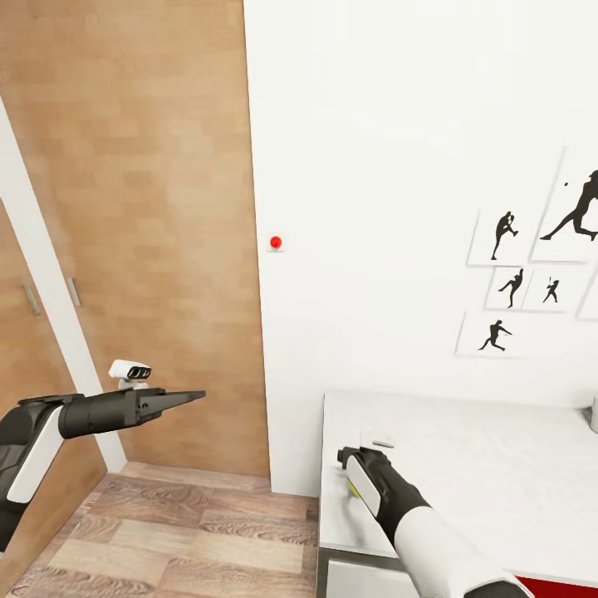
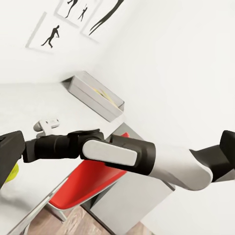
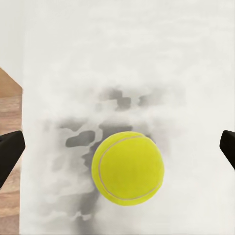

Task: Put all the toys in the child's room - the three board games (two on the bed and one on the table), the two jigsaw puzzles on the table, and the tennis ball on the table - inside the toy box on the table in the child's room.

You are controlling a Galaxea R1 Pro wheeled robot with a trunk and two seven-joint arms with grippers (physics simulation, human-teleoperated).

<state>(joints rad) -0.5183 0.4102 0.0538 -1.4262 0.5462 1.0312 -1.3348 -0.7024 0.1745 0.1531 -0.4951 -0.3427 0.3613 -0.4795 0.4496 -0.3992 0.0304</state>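
Our right wrist view shows the fuzzy round tennis ball (image 3: 128, 168) on the pale counter (image 3: 122, 58) between the right hand's (image 3: 117, 152) wide-spread fingers; left hand (image 1: 178, 399) appears open, empty

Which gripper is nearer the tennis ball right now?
Right. The right gripper hangs open directly over the tennis ball on the table; the left gripper is off beside the table, over the floor.

Yellow tennis ball (image 3: 128, 168) resting on pale grey table (image 3: 122, 58), near edge.
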